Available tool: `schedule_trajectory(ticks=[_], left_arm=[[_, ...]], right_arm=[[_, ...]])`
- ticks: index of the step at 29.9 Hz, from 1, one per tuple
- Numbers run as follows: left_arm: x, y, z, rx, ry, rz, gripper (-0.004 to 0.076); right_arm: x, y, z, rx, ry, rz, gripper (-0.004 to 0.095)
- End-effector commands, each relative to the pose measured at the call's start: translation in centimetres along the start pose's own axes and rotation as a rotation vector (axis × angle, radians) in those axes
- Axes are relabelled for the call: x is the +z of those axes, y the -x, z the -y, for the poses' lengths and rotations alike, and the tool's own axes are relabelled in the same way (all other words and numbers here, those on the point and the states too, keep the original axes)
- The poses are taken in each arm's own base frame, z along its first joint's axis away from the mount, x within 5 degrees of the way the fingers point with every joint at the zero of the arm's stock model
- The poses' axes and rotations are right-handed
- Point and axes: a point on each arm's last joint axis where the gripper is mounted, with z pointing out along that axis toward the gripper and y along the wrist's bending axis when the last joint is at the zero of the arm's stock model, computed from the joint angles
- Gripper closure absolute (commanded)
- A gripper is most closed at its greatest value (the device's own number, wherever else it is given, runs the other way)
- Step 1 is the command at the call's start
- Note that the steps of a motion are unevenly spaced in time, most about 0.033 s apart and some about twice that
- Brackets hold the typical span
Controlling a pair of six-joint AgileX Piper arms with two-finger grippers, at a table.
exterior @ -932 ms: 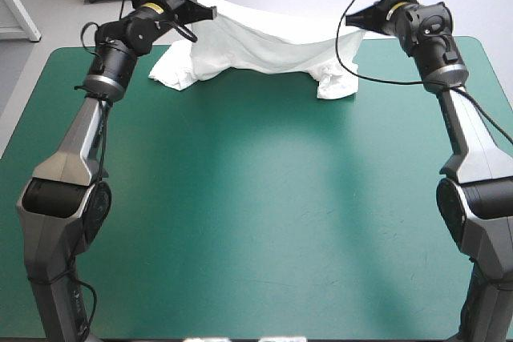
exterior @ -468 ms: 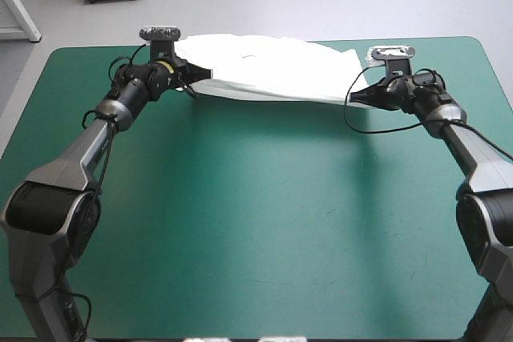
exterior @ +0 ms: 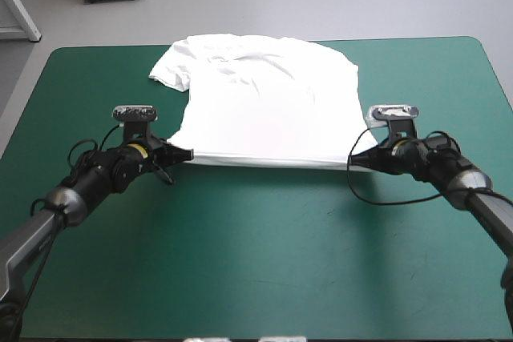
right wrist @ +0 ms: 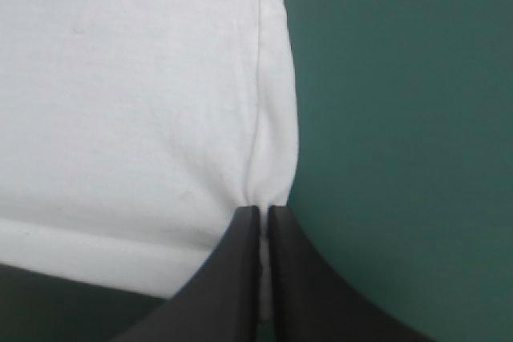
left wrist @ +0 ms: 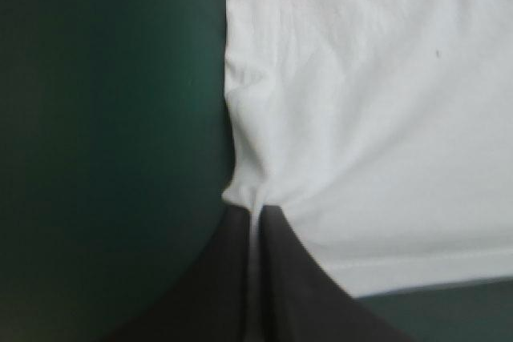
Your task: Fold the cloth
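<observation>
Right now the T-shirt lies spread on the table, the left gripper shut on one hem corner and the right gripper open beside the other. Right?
No: the right gripper is shut on the other corner of the T-shirt, as the right wrist view shows. Its near hem is also held up off the table, not lying spread on it.

Bright overhead light glares on the T-shirt (exterior: 264,102), a thin shadow under its near hem.

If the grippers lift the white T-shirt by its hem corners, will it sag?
Probably floppy: the white short-sleeved T-shirt puckers where the left gripper and right gripper pinch it. Likely sags mid-hem when raised. Likely light: its fabric lies thin and wrinkled.
</observation>
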Motion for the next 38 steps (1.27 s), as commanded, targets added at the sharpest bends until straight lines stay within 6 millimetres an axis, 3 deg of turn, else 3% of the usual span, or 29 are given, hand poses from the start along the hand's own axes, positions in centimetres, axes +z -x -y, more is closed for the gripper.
schedule_trajectory(ticks=[1,5,11,21,28,31,35,36,38], left_arm=[[-3.4,-1.2,0.2,-0.007,-0.024,0.072,0.0734],[-5.3,-4.5,0.8,0.022,-0.044,-0.015,0.0734],[-8.2,-7.6,1.1,0.025,-0.062,-0.108,0.0734],[-12.2,-11.0,0.7,-0.022,-0.09,-0.206,0.0734],[-12.5,-11.8,0.6,-0.034,-0.096,-0.238,0.0724],[-12.5,-11.8,0.6,-0.021,-0.102,-0.237,0.0604],[-13.4,-11.5,0.9,-0.046,-0.107,-0.315,0.0257],[-13.8,-11.2,0.9,-0.044,-0.107,-0.332,0.0199],[-14.8,-10.2,1.1,-0.036,-0.105,-0.344,0.0122]], right_arm=[[-3.0,-1.0,-0.3,0.021,0.019,0.092,0.0925],[-4.3,-3.9,-0.3,0.047,0.031,0.06,0.0925],[-6.9,-7.5,0.2,0.058,0.023,-0.018,0.0925],[-9.9,-12.7,0.4,0.121,0.06,-0.095,0.0925],[-10.0,-13.5,0.3,0.117,0.076,-0.11,0.091],[-9.9,-13.7,0.2,0.091,0.085,-0.138,0.0732],[-10.6,-13.2,0.1,0.118,0.091,-0.167,0.0348],[-11.0,-12.8,0.0,0.124,0.093,-0.166,0.0285],[-11.9,-11.5,0.0,0.127,0.095,-0.136,0.0259]])
